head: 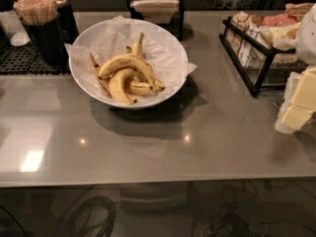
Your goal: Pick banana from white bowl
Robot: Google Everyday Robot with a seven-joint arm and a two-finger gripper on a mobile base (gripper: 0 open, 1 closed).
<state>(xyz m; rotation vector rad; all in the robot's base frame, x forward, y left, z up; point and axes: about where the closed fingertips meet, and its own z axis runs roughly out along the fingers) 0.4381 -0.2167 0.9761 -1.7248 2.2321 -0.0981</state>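
Several bananas are lying heaped in the white bowl (81, 85), on crinkled paper (165, 48) that is spilling over the rim. The banana (126, 61) I'm after is arching across the top of the heap, freckled brown and dark at both ends. A plumper yellow one (118, 85) is tucking in just beneath it, touching it.

My gripper (296, 105) is hanging at the far right edge of the view, partly cut off, well apart from the bowl and nearer the front of the counter (148, 147) than the bowl is. I cannot tell whether it is spread or pressed together. The banana is lying off to its left, toward the back.

Between us a broad stretch of grey counter is lying open. A black rack (252, 58) of packets is standing right of the bowl, near my gripper. On the bowl's left a dark cup of wooden sticks (37, 14) is crowding close to the rim. A napkin holder (155, 4) is standing behind. The counter's front edge is running across, well in front of the bowl.
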